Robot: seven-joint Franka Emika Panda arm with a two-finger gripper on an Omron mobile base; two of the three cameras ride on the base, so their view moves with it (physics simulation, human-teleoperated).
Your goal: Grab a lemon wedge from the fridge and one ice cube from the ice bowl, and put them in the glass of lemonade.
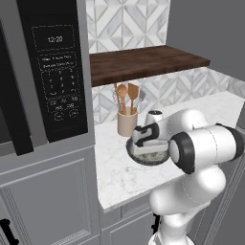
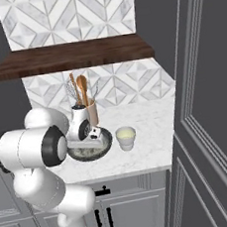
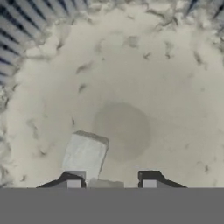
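My gripper (image 3: 111, 180) reaches down into the ice bowl (image 1: 131, 152) (image 2: 106, 136) on the white marble counter. In the hand view the bowl's speckled pale inside (image 3: 166, 87) lies under it. One pale ice cube (image 3: 85, 155) rests on the bowl floor against the left fingertip (image 3: 72, 183). The right fingertip (image 3: 149, 180) stands apart from the cube, so the jaws are open around it. The glass of lemonade (image 2: 125, 137), a pale cup with yellowish liquid, stands just right of the bowl. The lemon wedge is out of view.
A beige crock with wooden spoons (image 1: 127, 122) (image 2: 91, 110) stands right behind the bowl. A dark wooden shelf (image 1: 143, 62) (image 2: 69, 55) hangs above. A black wall oven panel (image 1: 57, 72) rises at the left. A tall dark grey panelled front (image 2: 204, 100) bounds the right.
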